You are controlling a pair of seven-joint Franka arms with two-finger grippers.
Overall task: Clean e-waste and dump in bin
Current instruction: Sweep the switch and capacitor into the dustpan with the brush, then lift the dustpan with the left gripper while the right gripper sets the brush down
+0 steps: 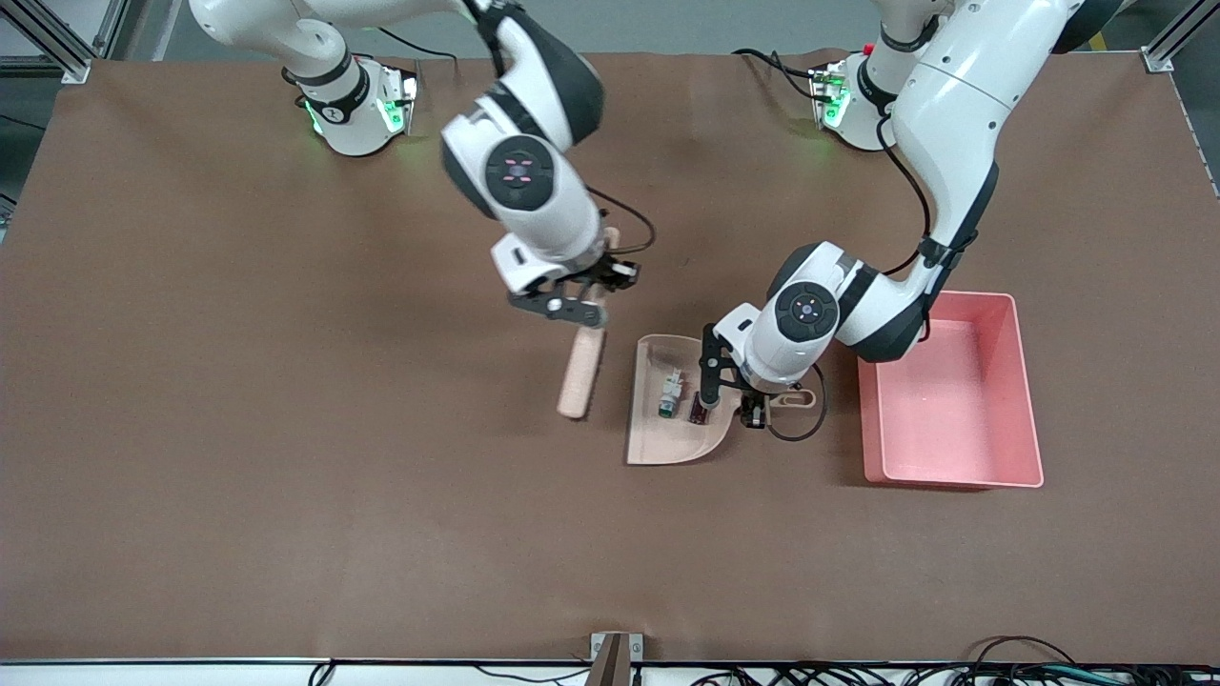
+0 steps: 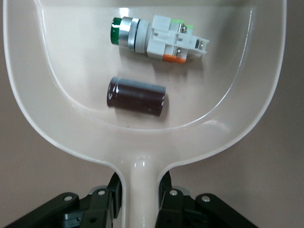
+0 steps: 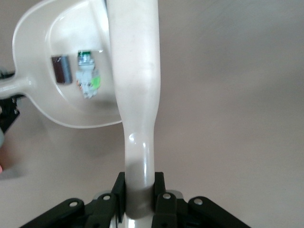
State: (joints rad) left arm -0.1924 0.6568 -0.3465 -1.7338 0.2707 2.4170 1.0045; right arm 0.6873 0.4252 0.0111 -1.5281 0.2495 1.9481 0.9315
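Inside the dustpan (image 2: 71, 95), e-waste (image 2: 156, 39) just ahead of left hand (image 2: 140, 199) clamping its handle, right hand (image 3: 140, 199) gripping brush (image 1: 582, 367)

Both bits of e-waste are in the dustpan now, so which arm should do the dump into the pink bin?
The left. Its gripper is shut on the dustpan handle, with the pink bin beside it. The right gripper holds only the brush.

Dustpan (image 2: 142, 137) handle end hidden between left jaws; brush (image 3: 135, 95) bristles cut off
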